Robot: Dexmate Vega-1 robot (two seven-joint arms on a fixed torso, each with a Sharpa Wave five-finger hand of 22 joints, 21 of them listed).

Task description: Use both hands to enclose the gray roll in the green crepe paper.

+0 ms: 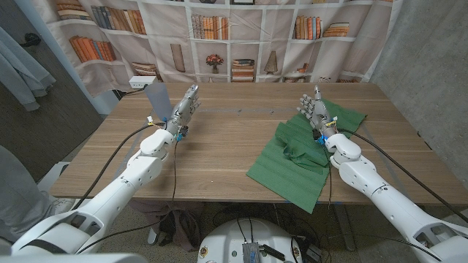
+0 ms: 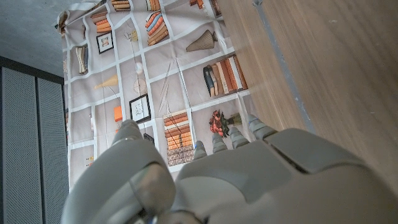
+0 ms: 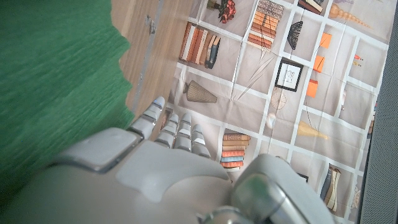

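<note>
The green crepe paper (image 1: 292,164) lies crumpled on the right half of the wooden table (image 1: 219,146), one corner hanging over the near edge; it also shows in the right wrist view as green crepe paper (image 3: 50,74). My right hand (image 1: 314,113) is raised over the paper's far part, fingers (image 3: 177,127) straight and apart, holding nothing. A pale gray roll (image 1: 156,97) stands upright near the table's far left. Just to its right is my left hand (image 1: 184,109), open with fingers (image 2: 217,140) extended and not touching the roll.
A white box (image 1: 141,82) sits at the table's far left edge. A curtain printed with bookshelves (image 1: 241,36) hangs behind the table. Black cables run along both forearms. Bare wood lies between the two hands.
</note>
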